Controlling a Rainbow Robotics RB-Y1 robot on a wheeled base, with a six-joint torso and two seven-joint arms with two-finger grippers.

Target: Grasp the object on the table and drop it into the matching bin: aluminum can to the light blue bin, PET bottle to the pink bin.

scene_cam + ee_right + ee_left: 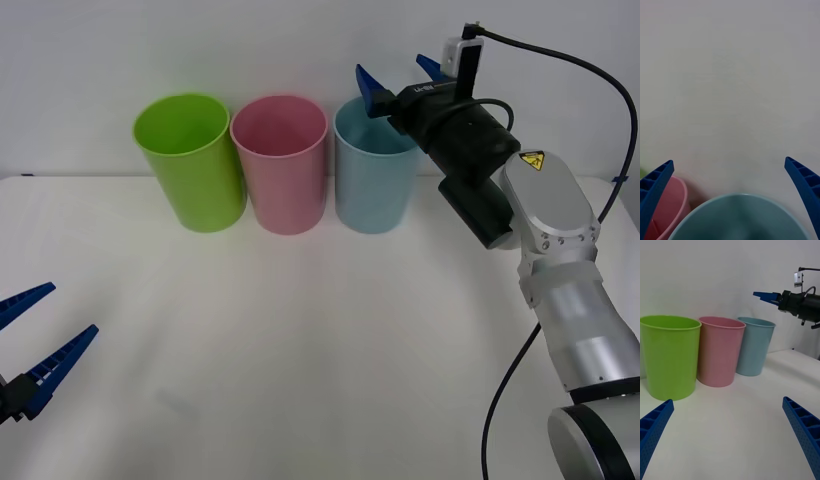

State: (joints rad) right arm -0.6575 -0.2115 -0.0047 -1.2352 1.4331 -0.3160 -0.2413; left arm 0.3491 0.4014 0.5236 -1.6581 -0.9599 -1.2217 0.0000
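1. The right gripper (400,80) is held above the rim of the light blue bin (372,190), its blue ribbed fingers (655,187) spread wide with nothing between them.
2. In the right wrist view the light blue bin's mouth lies directly below the spread fingers, with the pink bin (672,202) just beside it.
3. The aluminum can is not to be found on the table (300,350); it is judged to have been dropped into the light blue bin, though the bin's depth is not seen far enough to confirm it.
4. The left gripper (35,345) is parked well above the near left of the table, fingers apart and empty.
5. A lime green bin (190,160) stands beside the pink bin, on the side away from the blue one.
6. By judgement, such a can is light, thin-walled and smooth: it would be dented by a hard squeeze and could slip on the ribs.
7. Hold is best taken across the middle of the cylindrical wall, with moderate force, not at the rim or pull tab.
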